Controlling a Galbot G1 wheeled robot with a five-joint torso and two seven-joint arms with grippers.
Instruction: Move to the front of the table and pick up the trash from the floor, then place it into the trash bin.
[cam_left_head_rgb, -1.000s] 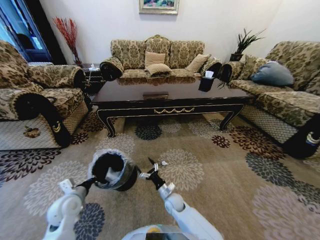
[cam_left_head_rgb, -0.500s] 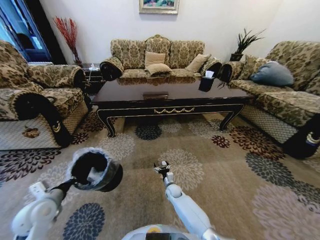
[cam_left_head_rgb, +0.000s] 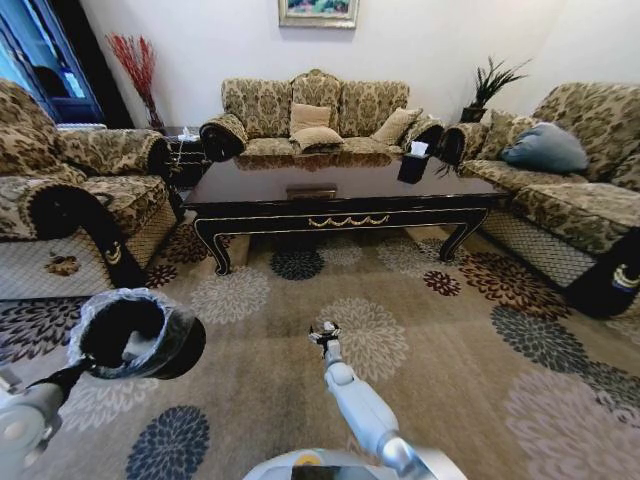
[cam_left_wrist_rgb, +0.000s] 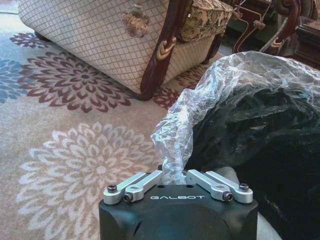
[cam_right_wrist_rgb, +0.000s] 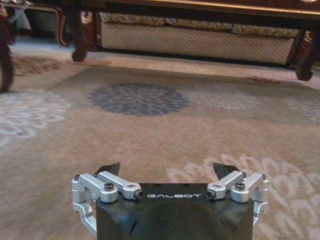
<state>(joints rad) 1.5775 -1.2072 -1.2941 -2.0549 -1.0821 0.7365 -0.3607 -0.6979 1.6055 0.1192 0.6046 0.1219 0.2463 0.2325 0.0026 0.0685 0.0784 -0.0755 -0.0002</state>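
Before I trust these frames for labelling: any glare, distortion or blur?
Head view: wide-angle bending at the edges, and the glossy table mirrors the sofa. Left wrist view: highlights on the bin liner pinched by the left claw. Right wrist view: the carpet looks soft far off, beyond the open right claw.

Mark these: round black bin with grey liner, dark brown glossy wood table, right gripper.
round black bin with grey liner (cam_left_head_rgb: 160, 345): head view, black outer wall.
dark brown glossy wood table (cam_left_head_rgb: 340, 180): head view, bare top.
right gripper (cam_left_head_rgb: 323, 332): head view, between fingertips.
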